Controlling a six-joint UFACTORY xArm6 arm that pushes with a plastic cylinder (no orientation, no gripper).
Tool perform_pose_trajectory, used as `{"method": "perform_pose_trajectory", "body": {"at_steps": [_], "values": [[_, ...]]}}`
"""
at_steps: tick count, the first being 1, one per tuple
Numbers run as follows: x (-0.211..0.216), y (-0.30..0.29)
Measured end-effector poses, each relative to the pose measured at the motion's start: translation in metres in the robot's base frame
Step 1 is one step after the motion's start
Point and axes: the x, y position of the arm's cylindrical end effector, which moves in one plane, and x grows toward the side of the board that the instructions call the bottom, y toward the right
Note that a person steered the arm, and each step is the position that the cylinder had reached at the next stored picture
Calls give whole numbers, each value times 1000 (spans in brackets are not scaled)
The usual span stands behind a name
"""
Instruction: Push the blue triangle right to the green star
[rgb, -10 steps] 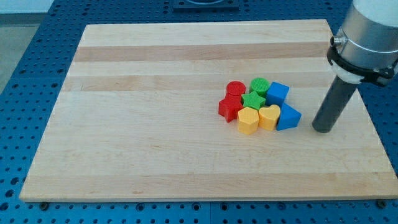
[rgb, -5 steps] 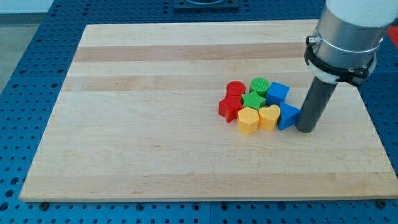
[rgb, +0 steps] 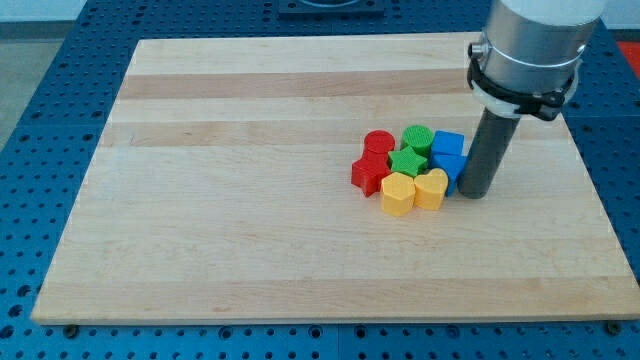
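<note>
My tip (rgb: 473, 192) touches blue triangle (rgb: 450, 166) on its right side; rod only, nothing gripped. Triangle sits right of green star (rgb: 406, 162), below blue cube (rgb: 447, 144), against yellow heart (rgb: 432, 187).

cluster right of board (rgb: 250, 230) centre | tip (rgb: 472, 192) at cluster's 3 o'clock, touching triangle (rgb: 453, 167) | star (rgb: 405, 163) at triangle's 9 o'clock

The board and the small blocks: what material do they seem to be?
The board looks like pale unpainted wood: lengthwise grain and joined strips show. The yellow heart and green star look like moulded or printed plastic, matt and evenly coloured, though painted wood cannot be excluded.
</note>
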Motion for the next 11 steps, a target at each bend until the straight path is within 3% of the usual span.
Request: {"method": "perform_pose_trajectory", "body": {"at_steps": [3, 5, 11], "values": [[0, 29], [-23, 45], [-25, 14]]}}
